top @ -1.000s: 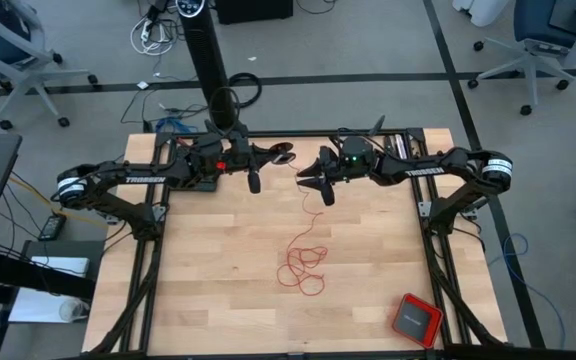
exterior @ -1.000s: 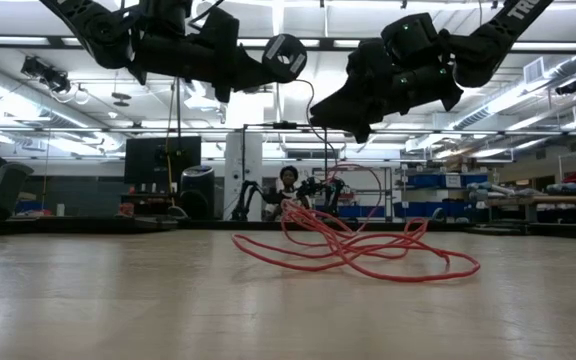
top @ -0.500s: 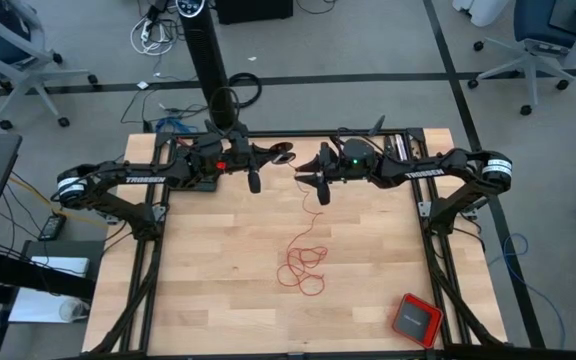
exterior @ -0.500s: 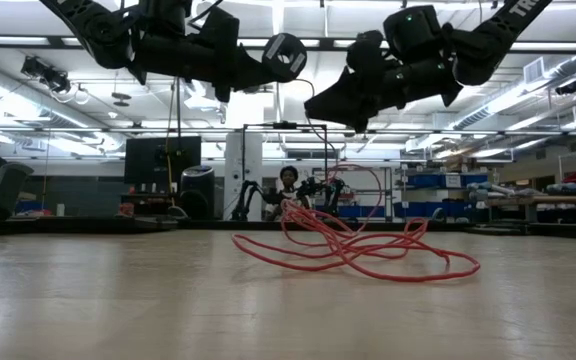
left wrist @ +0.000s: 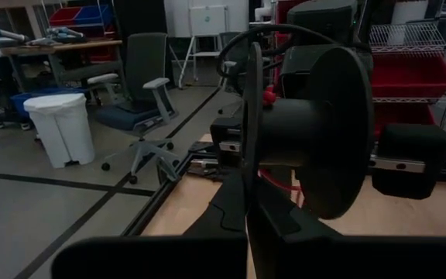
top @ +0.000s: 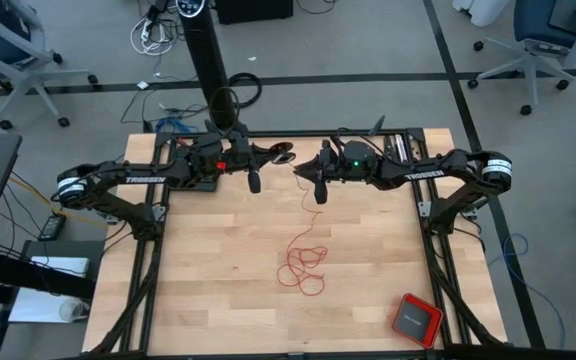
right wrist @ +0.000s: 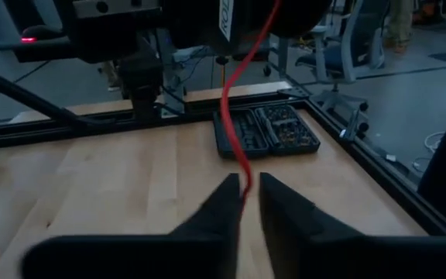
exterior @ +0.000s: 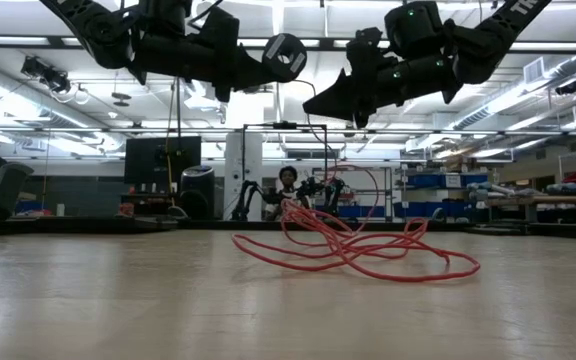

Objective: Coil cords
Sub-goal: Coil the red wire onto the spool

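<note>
Cord: the thin red cord (top: 303,262) lay mostly as loose loops on the table (top: 208,290), below and a little to the front of both claws, with one strand rising from the pile up to the right claw.
Right claw: the right claw (top: 309,176) hung high over the back of the table; its fingers (right wrist: 215,203) were narrow, with the red strand running between them, but whether they pinched it could not be told.
Left claw: the left claw (top: 268,155) hung level beside it, shut, with a black spool (left wrist: 308,128) at its tip.
Key relation: the strand ran from the loops up through the right claw's fingers and on toward the spool, so its long axis pointed across the gap between the two claws.
Nearer arm: the right claw was on the strand; the left claw was just beside it.
Judgement: winding likely called for the right claw to guide the strand.
</note>
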### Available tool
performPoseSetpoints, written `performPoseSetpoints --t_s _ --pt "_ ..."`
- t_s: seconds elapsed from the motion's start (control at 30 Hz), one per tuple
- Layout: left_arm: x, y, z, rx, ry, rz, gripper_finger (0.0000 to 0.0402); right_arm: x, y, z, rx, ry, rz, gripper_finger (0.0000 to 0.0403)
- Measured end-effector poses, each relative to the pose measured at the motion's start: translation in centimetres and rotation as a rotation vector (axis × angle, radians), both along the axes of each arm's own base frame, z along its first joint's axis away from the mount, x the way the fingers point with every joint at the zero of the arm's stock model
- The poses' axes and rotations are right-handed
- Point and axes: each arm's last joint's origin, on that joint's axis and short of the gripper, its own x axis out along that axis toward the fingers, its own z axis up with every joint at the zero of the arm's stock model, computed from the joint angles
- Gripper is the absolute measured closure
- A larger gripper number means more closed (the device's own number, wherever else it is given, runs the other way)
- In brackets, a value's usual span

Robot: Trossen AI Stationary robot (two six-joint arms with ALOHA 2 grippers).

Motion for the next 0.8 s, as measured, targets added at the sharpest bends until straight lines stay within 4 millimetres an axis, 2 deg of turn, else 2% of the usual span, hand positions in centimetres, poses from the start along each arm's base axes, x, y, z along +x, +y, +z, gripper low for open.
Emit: performPoseSetpoints --t_s 0.1,0.8 --pt "0.0 0.0 0.0 0.0 0.0 0.0 0.0401 0.0 0.0 0.0 -0.003 0.001 -0.003 0.0394" --pt "0.0 0.0 -0.18 -0.007 0.017 0.0 0.0401 -0.02 -0.08 -0.01 -0.015 0.004 -0.022 0.0402"
